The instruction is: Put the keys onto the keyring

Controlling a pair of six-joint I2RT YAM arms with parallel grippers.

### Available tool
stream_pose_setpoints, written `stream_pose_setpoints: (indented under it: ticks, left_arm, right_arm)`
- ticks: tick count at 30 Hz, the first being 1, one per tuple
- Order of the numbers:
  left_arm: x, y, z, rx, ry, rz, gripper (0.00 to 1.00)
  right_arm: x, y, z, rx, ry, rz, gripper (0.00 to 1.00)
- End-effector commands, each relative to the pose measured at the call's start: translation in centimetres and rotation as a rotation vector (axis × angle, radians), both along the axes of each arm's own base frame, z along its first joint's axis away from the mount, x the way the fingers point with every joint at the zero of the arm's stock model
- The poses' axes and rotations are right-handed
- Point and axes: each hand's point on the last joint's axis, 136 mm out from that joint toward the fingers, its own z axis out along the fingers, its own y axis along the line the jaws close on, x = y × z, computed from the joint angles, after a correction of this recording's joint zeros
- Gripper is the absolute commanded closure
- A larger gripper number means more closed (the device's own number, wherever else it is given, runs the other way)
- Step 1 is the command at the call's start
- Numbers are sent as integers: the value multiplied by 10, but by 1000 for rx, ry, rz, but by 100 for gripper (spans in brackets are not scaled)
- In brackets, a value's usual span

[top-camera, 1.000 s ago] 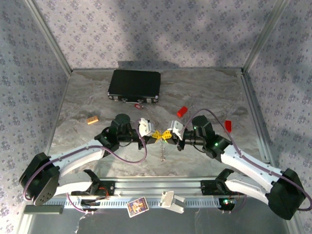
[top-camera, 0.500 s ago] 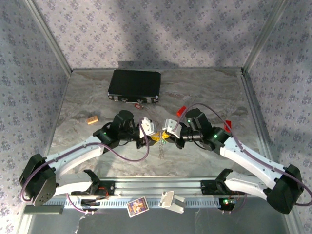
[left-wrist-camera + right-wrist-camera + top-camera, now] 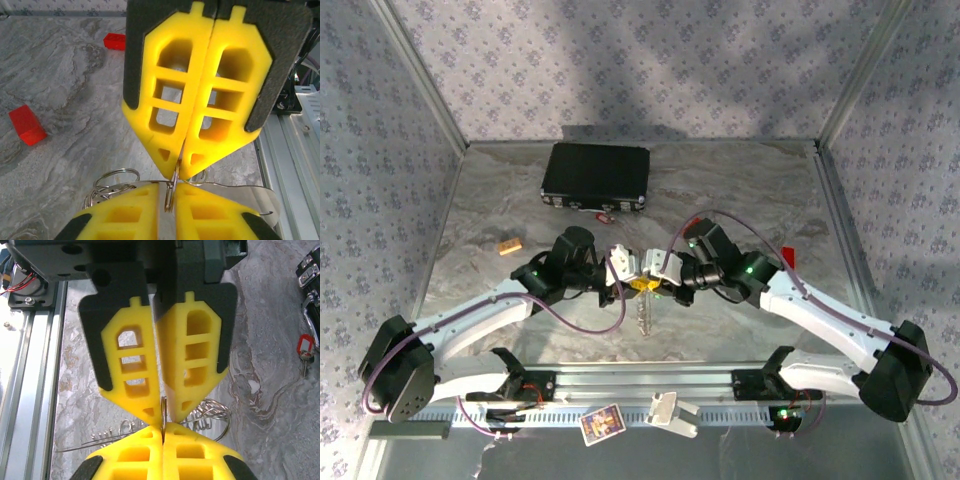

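The keyring hangs between both grippers above the table's middle, its silvery chain [image 3: 640,316] dangling below them. My left gripper [image 3: 632,278] [image 3: 170,189] is closing on one thin steel ring [image 3: 170,196] from the left. My right gripper [image 3: 655,277] [image 3: 162,429] is shut on that same ring [image 3: 163,405] from the right, fingertips nearly touching the left ones. Loose rings [image 3: 112,180] and the pale curved band [image 3: 245,194] trail off to either side. A red-headed key [image 3: 605,214] [image 3: 304,347] lies on the table by the black case's front edge.
The black case [image 3: 595,175] lies at the back left. One red block [image 3: 788,258] sits right of the right arm, and red blocks [image 3: 27,125] [image 3: 115,41] lie beyond the left gripper. A tan block [image 3: 510,245] is at the left. An aluminium rail [image 3: 640,380] runs along the near edge.
The right gripper has turned, and the two still meet tip to tip. The left jaws opened slightly and are closing again. The chain shifted slightly left.
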Motion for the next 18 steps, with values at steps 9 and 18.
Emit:
stream_pose_setpoints:
  ticks: [9, 18]
  left_arm:
    - [-2, -13, 42, -139, -11, -27, 100]
    - [5, -20, 43, -248, -16, 26, 100]
  right_arm:
    - [5, -13, 33, 235, 86, -57, 57]
    - [7, -29, 35, 318, 120, -105, 58]
